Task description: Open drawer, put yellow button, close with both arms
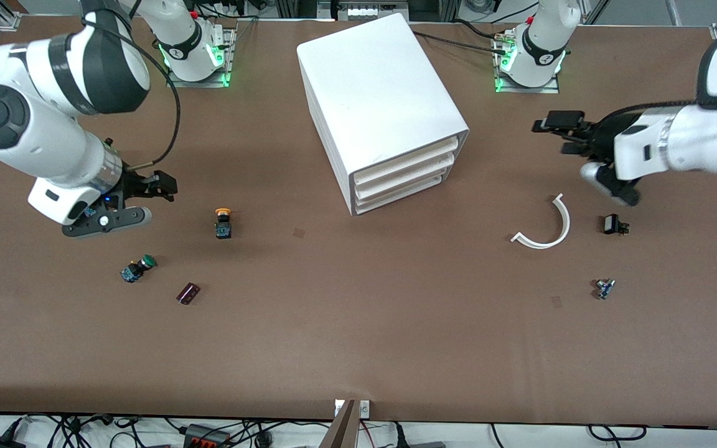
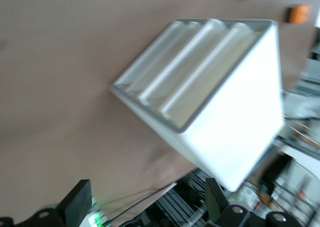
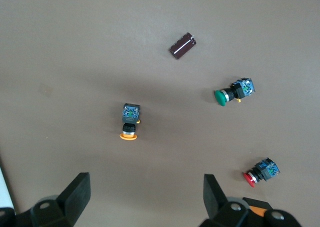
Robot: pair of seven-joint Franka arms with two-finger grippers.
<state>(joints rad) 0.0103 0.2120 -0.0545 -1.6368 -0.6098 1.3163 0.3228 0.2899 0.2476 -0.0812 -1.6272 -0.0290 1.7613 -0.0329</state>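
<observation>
Nothing is done yet: you see the drawer [image 1: 405, 163] closed, the yellow button [image 1: 223, 223] on the bench [image 1: 358, 323], and left claw [image 1: 573, 134] and right claw [image 1: 160, 186] both released.

Three push buttons — yellow [image 1: 223, 223], green [image 1: 138, 268], red [image 3: 261, 171] — three drawers [image 1: 402, 172], one cabinet [image 1: 375, 102]

Bare table [image 1: 284, 205] between yellow button [image 1: 223, 223] and closed drawer [image 1: 406, 163]; green button [image 1: 137, 268] nearby.
</observation>
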